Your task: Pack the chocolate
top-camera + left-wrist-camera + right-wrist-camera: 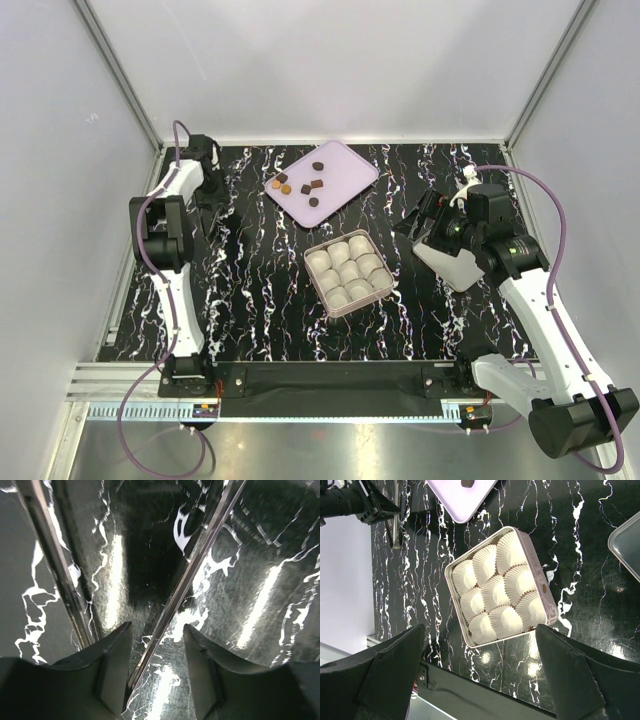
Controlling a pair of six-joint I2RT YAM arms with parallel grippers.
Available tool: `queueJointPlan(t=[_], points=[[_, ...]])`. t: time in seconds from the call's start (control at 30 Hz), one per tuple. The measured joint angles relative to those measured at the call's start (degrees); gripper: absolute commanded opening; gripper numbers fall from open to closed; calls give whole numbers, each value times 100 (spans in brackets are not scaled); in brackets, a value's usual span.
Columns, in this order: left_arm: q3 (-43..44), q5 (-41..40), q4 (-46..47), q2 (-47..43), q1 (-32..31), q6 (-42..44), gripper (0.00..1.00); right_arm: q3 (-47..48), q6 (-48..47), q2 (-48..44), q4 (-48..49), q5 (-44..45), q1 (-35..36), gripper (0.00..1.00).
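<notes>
**Top external.** The chocolate [318, 184] is a scatter of small pieces, mostly dark with a couple more orange, on the pink tray [345, 165] at the far middle of the tabletop [260, 300]. The box [318, 285] with its nine white cups [348, 270] sits apart from the tray, at about 5 o'clock from it. No cup looks filled. The left hand [207, 212] has the pieces at about 2 o'clock. The right hand [412, 215] has them at about 10 o'clock and is farther off. I judge the left arm better placed for the first pick, and its carry to the box would run toward 5 o'clock. The pieces are too small to show a long axis.

**Left wrist.** No chocolate is in view. The left hand [158, 667] is released. Its fingers are apart over the tabletop, and one blade of what look like metal tongs [195, 565] runs between them unpinched. The tongs open toward 12 o'clock.

**Right wrist.** The right hand [480, 630] is released and spread wide, and it holds nothing. The box [539, 580] lies centred beyond it. The pink tray [465, 502] is at 12 o'clock, with one dark chocolate [466, 483] at the frame edge.
</notes>
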Motion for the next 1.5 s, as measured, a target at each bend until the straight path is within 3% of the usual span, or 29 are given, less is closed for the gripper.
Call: queueJointPlan(t=[0.3, 0.5, 0.77, 1.03, 1.13, 1.23, 1.37, 1.4, 1.47, 1.5], points=[[-546, -177, 138, -129, -179, -26, 24, 0, -31, -2, -2, 0, 0, 100], [-1637, -476, 197, -879, -800, -181, 13, 0, -13, 2, 4, -155, 0, 100], [-3193, -715, 74, -2264, -2090, -710, 6, 0, 44, 11, -15, -474, 0, 100], [-4404, -782, 68, -3224, -2677, -1303, 11, 0, 109, -76, -103, -525, 0, 100], [-4583, -791, 79, -3344, -2785, -1451, 18, 0, 153, -162, -107, -573, 0, 100], [-4767, -796, 76, -3534, -2802, -1598, 36, 0, 219, -271, -131, -603, 0, 100], [-4848, -831, 39, -3805, -2802, -1810, 71, 0, 273, -372, -146, -614, 0, 100], [-4846, -861, 24, -3884, -2802, -1880, 84, 0, 278, -398, -149, -616, 0, 99], [-4817, -964, -70, -4063, -2802, -2002, 99, 0, 293, -446, -149, -616, 0, 100], [-4778, -1062, -136, -4157, -2802, -2085, 99, 0, 295, -472, -149, -614, 0, 100]])
